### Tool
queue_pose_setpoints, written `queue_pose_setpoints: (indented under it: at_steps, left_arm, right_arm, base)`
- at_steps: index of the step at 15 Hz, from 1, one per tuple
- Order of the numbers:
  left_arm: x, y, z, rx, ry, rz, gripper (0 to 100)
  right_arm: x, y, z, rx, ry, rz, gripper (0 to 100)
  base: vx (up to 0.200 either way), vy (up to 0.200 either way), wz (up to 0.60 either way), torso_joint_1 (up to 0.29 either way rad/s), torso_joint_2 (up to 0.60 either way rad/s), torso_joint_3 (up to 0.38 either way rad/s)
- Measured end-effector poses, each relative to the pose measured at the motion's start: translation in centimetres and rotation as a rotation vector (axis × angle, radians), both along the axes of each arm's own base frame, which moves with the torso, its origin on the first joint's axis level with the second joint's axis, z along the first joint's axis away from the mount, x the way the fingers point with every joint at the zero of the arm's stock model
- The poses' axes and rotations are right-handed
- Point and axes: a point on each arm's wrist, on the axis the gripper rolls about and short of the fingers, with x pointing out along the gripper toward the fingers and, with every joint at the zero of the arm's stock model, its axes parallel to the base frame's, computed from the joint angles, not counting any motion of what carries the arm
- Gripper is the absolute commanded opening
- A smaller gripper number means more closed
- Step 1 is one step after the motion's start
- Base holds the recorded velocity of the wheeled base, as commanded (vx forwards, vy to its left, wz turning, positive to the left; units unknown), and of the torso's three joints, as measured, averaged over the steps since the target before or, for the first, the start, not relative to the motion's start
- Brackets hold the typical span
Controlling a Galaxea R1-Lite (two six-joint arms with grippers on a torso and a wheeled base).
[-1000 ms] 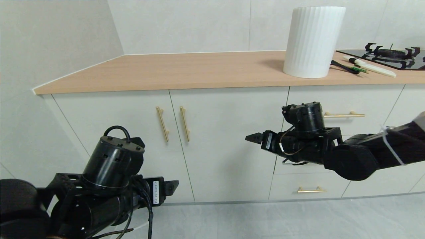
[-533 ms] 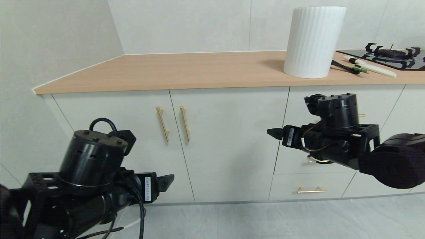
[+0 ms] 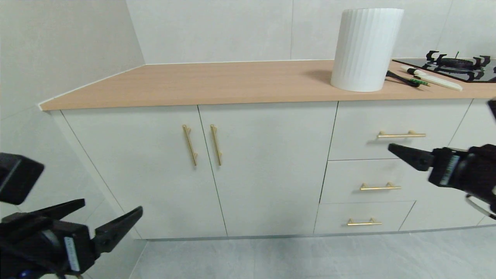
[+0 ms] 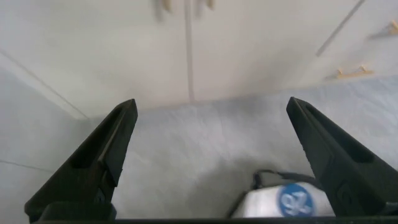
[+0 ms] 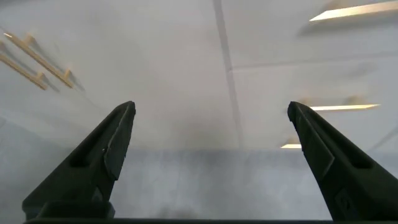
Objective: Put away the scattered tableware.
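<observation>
Counter (image 3: 193,83): wood top, carries all the task items. White ribbed holder (image 3: 366,50) stands upright towards its right end; probable destination. Just right of it, lying flat: a slimmer dark utensil (image 3: 403,79), a green one, then the cream utensil. Judged light, stiff, slick; pinch mid-handle across the width. Left jaws and right jaws spread wide, empty, low before the cabinets (image 3: 267,166), well apart from the utensils

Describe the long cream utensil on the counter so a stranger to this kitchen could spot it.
On the wooden countertop, find the tall white ribbed container. Between it and the black stove lie three utensils. The cream utensil is the pale, longer one nearer the stove; the dark utensil beside it is black.
</observation>
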Motion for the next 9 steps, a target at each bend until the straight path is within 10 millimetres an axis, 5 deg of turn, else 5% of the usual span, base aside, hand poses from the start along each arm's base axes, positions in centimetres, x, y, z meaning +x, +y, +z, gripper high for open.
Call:
queue_pose_setpoints:
  at_steps: [5,9]
  left_arm:
    - [-6.2,4.5,0.4,0.102,-0.243,0.12,100]
    - [-10.9,6.3,0.4,0.089,-0.441,0.253,100]
  right_arm:
    - [-10.1,-6.6,0.2,-0.127,-0.177,-0.18,100]
    - [-16.8,-8.6,-0.4,-0.265,-0.361,-0.359,100]
  base:
    - [0.0,0.0,0.0,0.0,0.0,0.0]
    - [0.0,0.0,0.0,0.0,0.0,0.0]
